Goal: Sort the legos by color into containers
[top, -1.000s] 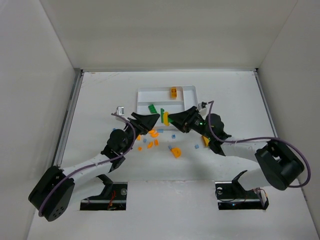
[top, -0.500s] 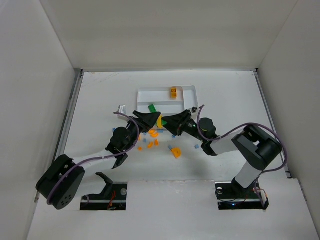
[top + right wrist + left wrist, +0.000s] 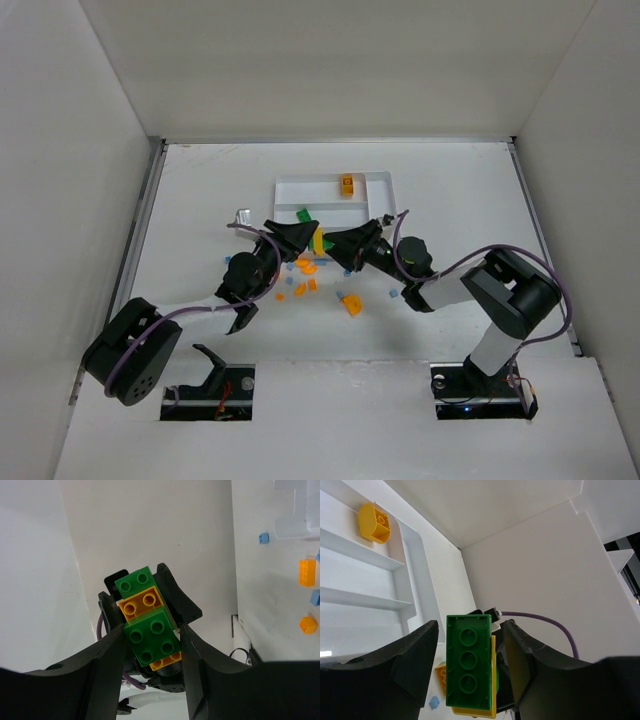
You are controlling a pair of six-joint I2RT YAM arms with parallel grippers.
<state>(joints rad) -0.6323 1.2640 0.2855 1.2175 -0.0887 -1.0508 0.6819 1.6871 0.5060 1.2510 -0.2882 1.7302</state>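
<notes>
A small stack of green and yellow legos [image 3: 319, 242] hangs above the table just in front of the white tray [image 3: 290, 183]. My right gripper [image 3: 329, 244] is shut on it; in the right wrist view [image 3: 152, 630] the green and yellow studs [image 3: 152, 637] fill the gap between the fingers. My left gripper [image 3: 309, 240] faces it from the left. In the left wrist view [image 3: 470, 625] its jaws stand around the green brick's underside [image 3: 469, 662] with narrow gaps on both sides. A yellow piece [image 3: 347, 185] lies in the tray's far slot and a green piece [image 3: 303, 214] in a nearer slot.
Loose orange legos [image 3: 352, 304] and light blue legos [image 3: 393, 294] lie scattered on the table below the grippers. More orange pieces [image 3: 308, 267] lie under the left gripper. My left gripper's small grey camera [image 3: 241, 216] sits left of the tray. White walls enclose the table.
My right gripper has carried the stack slightly left to my left gripper, so the two now meet. Both forearms have swung towards the centre. Little differs from half a second ago.
</notes>
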